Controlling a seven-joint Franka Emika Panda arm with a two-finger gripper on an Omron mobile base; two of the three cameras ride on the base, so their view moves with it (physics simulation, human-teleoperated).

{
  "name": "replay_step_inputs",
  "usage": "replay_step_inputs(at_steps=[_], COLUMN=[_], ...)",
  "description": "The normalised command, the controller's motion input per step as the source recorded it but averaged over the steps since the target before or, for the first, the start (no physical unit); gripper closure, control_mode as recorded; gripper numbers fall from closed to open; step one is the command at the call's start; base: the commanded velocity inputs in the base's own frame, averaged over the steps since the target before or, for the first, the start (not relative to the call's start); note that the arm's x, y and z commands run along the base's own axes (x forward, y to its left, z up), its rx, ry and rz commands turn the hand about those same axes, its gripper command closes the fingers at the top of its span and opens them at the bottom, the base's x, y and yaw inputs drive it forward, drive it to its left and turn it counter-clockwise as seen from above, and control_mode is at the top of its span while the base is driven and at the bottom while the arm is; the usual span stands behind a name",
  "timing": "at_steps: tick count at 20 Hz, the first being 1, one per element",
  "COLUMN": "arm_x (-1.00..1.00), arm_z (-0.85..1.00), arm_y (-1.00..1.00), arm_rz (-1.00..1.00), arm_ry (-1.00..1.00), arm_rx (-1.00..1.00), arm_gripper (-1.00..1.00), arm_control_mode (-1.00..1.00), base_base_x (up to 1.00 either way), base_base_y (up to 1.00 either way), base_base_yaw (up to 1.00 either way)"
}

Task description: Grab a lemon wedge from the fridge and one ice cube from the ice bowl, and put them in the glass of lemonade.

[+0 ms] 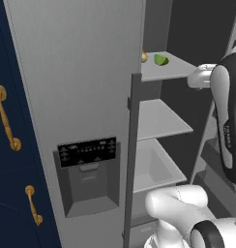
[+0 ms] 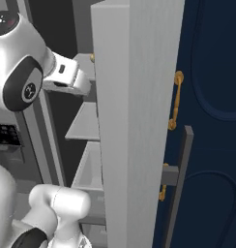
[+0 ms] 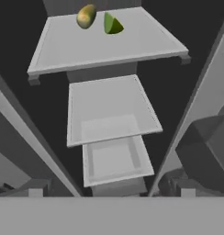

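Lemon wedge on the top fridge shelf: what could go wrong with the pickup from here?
The lemon wedge lies close beside a yellow-brown fruit, so open jaws could catch or knock the wrong one. Both sit near the back of the shelf, so the wedge may get pushed further in. The fridge door stands close alongside the arm.

- The fridge (image 2: 134,121) door stands open, edge-on.
- The white arm (image 2: 23,63) reaches toward grey shelves (image 2: 86,123).
- A navy cabinet (image 2: 212,121) with gold handles (image 2: 176,99) stands right.

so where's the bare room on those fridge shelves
The top shelf is crowded only at its back edge, where the lemon wedge and a small yellow-brown fruit sit; its front is bare. The shelf below and the drawer look empty.
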Motion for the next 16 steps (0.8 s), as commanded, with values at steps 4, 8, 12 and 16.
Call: replay_step_inputs(at_steps=[4,8,12,16], arm_x=[0.84,0.99,1.00,1.00], arm_z=[-0.04,-0.06,0.00,0.00], arm_y=[0.00,-0.02,-0.06,0.00], arm_rz=[0.22,0.15,0.08,0.00], arm_ry=[0.03,-0.04,-0.11,-0.01], arm_rx=[-0.14,-0.03,0.00,0.00], arm_gripper=[-1.00,-1.00,-1.00,-1.00], arm_control_mode=[-1.00,-1.00,-1.00,-1.00], base_base_x=[0.00,0.00,0.00,0.00], base_base_y=[0.00,0.00,0.00,0.00], base_base_yaw=[0.00,0.00,0.00,0.00])
